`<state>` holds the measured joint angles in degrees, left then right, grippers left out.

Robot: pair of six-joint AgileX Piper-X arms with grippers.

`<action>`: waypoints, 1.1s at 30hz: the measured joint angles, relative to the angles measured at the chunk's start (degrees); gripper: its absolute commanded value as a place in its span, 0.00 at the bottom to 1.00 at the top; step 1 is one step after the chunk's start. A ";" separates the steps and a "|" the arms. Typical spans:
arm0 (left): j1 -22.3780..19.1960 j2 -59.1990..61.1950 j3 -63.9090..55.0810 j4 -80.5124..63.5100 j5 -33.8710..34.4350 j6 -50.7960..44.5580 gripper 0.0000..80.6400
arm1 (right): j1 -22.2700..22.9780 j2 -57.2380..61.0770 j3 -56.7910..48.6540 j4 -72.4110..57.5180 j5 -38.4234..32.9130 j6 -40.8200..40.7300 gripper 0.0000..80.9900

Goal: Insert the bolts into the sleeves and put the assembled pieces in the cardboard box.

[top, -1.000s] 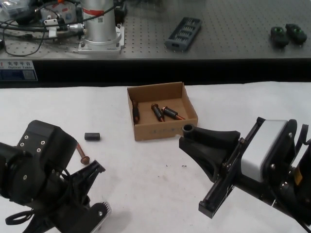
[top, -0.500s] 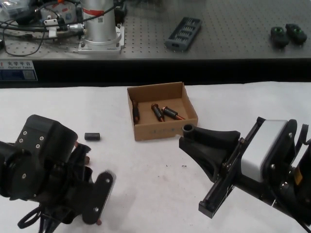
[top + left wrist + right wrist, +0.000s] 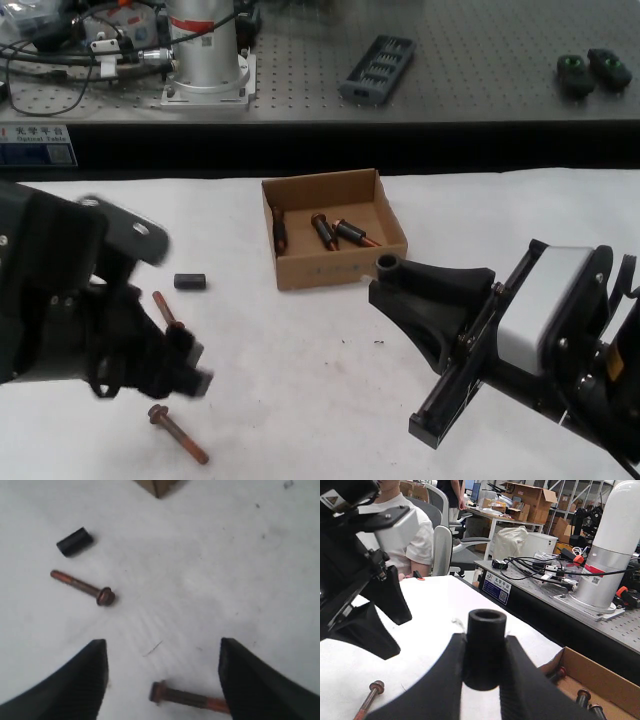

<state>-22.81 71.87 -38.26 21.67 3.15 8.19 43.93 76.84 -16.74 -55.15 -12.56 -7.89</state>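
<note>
Step in hand (judged): picking up a bolt for the next insertion. Three assembled pieces (image 3: 324, 231) already lie in the cardboard box (image 3: 330, 268), at the far centre of the white bench.

Right gripper (image 3: 485, 666): clenched on a sleeve (image 3: 485, 630), held upright with the bore facing up. It is off the bench, just near-right of the box.

Left gripper (image 3: 161, 647): jaws spread wide with nothing between them, hovering over the left side of the bench.
- Near bolt (image 3: 187, 699): lies flat below the open fingers and off-centre, its shank end running up to one finger.
- Far bolt (image 3: 82, 587): lies flat farther off toward the box, well apart from the near bolt.
- Loose sleeve (image 3: 75, 541): lies on its side just beyond the far bolt.

Remaining work (judged): two bolts and two sleeves are unassembled, so two pieces are left to make.

Next move calls for:
- Centring the left gripper over the near bolt.
- Turning the wrist so the jaws close across the shank near the head (leaving the shank free to enter the bore).
- Descending to the bench and closing.
- Lifting and lining the shank up with the held sleeve's opening.

Risk: the round shank may roll if one pad touches first.
</note>
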 measured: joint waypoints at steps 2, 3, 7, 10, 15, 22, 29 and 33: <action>0.00 -0.52 0.00 1.74 -0.60 -13.48 0.59 | 0.00 0.00 0.00 0.00 0.00 0.00 0.08; 0.00 -0.51 0.00 2.58 -0.78 -18.98 0.59 | 0.00 0.00 0.00 0.00 0.00 0.00 0.08; 0.00 -0.51 0.00 6.00 -0.77 -33.36 0.59 | 0.00 0.00 0.00 0.00 0.00 0.00 0.08; 0.00 -0.51 0.00 7.81 -0.77 -40.25 0.59 | 0.00 0.00 0.00 0.00 0.00 0.26 0.08; 0.00 -0.51 0.00 8.51 -0.77 -51.84 0.59 | 0.00 0.00 0.00 0.00 -0.06 0.53 0.08; 0.00 -0.51 2.09 7.29 -0.77 -59.76 0.59 | 0.00 0.00 0.00 0.00 -0.06 0.53 0.08; -0.27 2.58 7.84 -1.42 0.81 -66.64 0.45 | 0.00 0.00 0.00 0.00 -0.06 0.53 0.08; -0.82 6.07 9.05 -6.98 1.99 -68.59 0.46 | 0.00 0.00 0.00 0.00 -0.06 0.53 0.08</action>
<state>-23.63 77.94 -29.22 14.68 5.14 -60.40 43.93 76.84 -16.74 -55.15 -12.62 -7.36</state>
